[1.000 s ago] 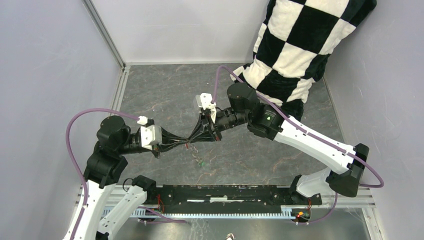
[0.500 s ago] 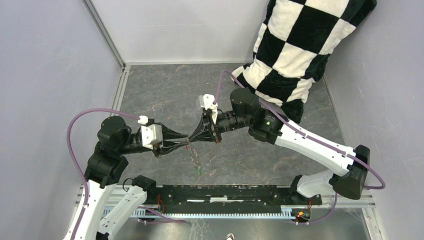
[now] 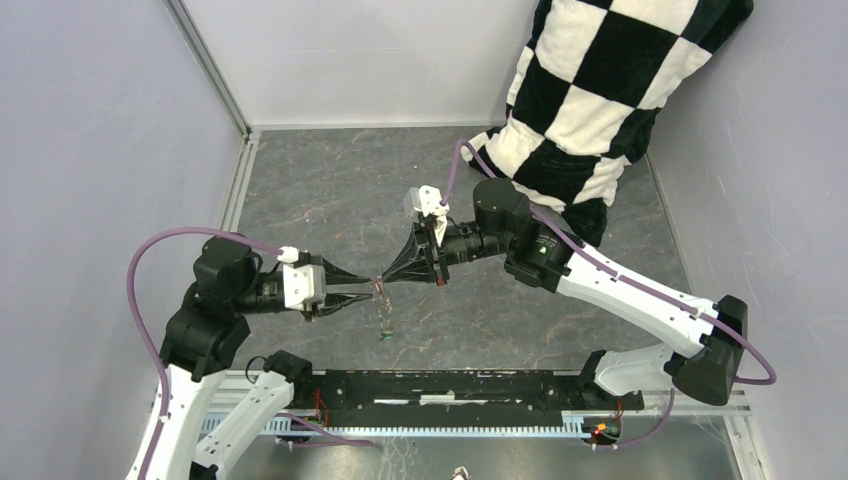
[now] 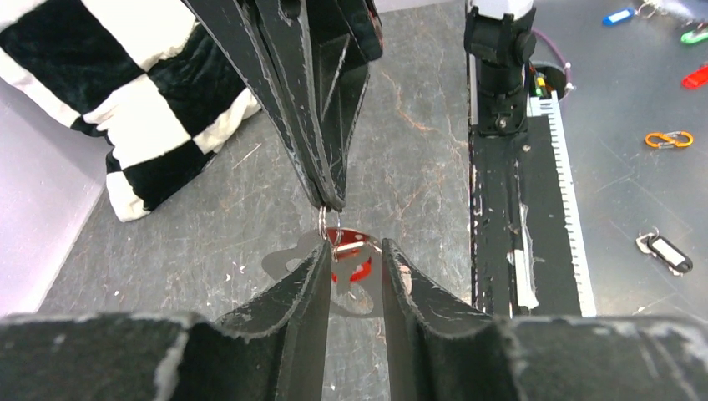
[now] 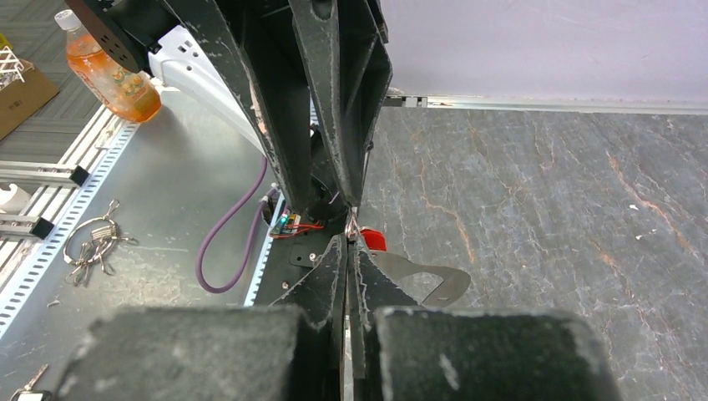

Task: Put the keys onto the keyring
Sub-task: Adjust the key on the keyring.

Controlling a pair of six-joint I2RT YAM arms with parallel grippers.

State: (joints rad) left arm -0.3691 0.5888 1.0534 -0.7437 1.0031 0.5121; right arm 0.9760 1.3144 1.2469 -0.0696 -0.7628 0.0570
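Note:
My right gripper is shut on the small wire ring of the keyring, held above the table's middle. Below the ring hang the grey metal keyring loop and the red-headed key. A green-headed key dangles lowest in the top view. My left gripper faces the right one tip to tip and stands open. Its fingers flank the red key without pinching it. In the left wrist view the right gripper's fingertips come down from above onto the ring.
A black-and-white checkered cloth fills the back right corner. A black rail runs along the near edge. Off the table lie an orange carabiner, a key fob, a bunch of rings and an orange drink bottle.
The right gripper has closed on the ring. The left gripper has let go and opened. The hanging keys swung slightly nearer.

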